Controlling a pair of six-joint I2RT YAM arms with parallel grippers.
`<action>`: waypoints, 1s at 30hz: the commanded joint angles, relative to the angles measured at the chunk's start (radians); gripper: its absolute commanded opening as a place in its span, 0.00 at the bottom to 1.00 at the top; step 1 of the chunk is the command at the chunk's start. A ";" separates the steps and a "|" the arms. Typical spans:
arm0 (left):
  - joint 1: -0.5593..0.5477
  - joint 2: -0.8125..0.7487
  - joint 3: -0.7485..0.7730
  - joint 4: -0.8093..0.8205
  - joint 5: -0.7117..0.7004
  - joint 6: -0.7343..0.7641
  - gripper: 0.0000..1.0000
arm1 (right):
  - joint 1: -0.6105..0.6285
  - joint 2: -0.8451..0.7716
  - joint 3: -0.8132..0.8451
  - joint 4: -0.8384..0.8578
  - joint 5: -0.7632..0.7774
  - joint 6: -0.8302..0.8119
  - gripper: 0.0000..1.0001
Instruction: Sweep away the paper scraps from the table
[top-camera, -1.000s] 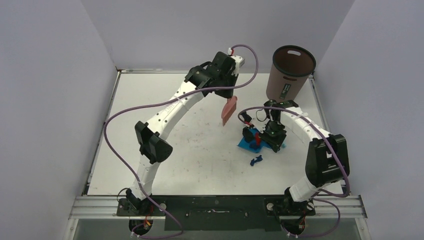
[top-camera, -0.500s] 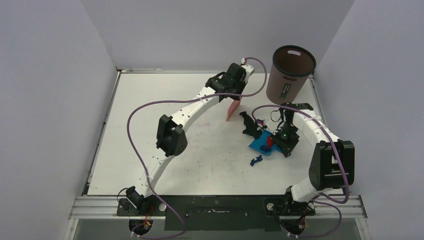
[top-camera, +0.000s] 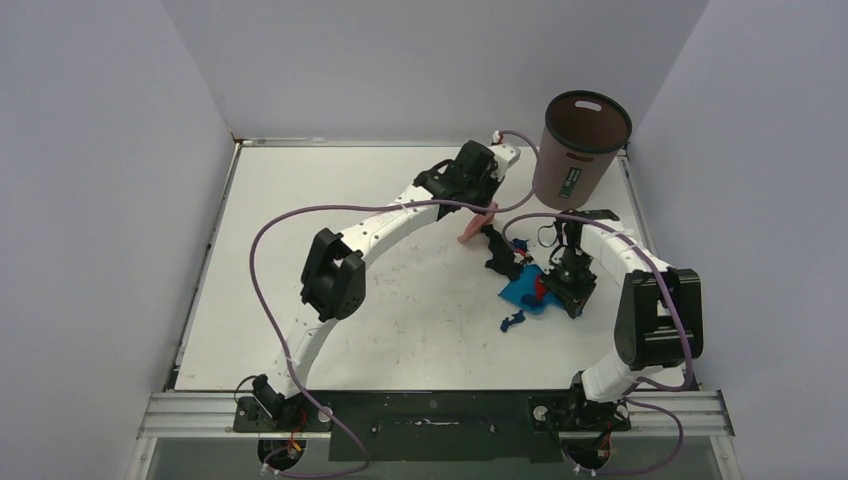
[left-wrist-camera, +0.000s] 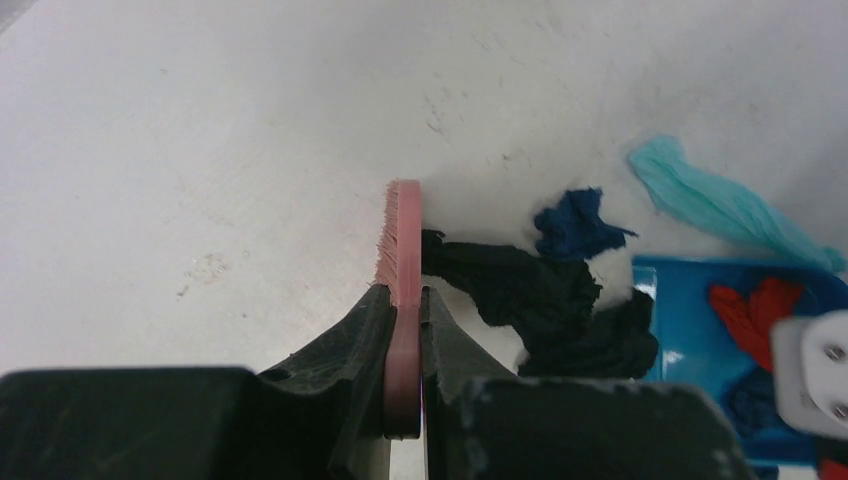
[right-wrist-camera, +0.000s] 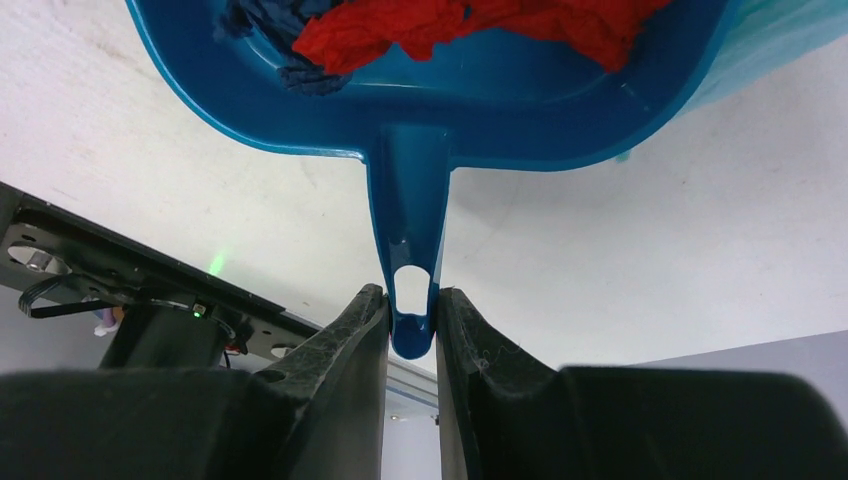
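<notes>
1. Sweeping is the step in hand: left fingers (left-wrist-camera: 345, 350) clamp the pink brush (left-wrist-camera: 404, 240) just beside black scraps (left-wrist-camera: 515, 285) at the mouth of the dustpan (right-wrist-camera: 560, 120); right fingers (right-wrist-camera: 345, 345) pinch its handle.
2. The next move likely calls for a short push into the pan. A red scrap (right-wrist-camera: 400, 30) lies inside, a blue scrap (top-camera: 513, 320) apart on the surface (top-camera: 420, 330).
3. The pan's front is cut off in the right wrist view.

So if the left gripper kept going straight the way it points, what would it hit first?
Likely the table: the brush held by the left gripper leads, and only bare top shows past its tip. The black scrap sits just right of that line; depth is unclear.
</notes>
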 joint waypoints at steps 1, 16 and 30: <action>-0.033 -0.136 -0.161 0.046 0.083 -0.042 0.00 | 0.012 0.045 0.065 0.039 -0.006 0.015 0.05; -0.120 -0.263 -0.282 0.003 0.046 -0.218 0.00 | 0.093 0.067 0.096 0.083 -0.145 0.047 0.05; -0.114 -0.316 -0.183 -0.113 -0.216 -0.216 0.00 | 0.092 -0.057 0.099 0.089 -0.227 0.032 0.05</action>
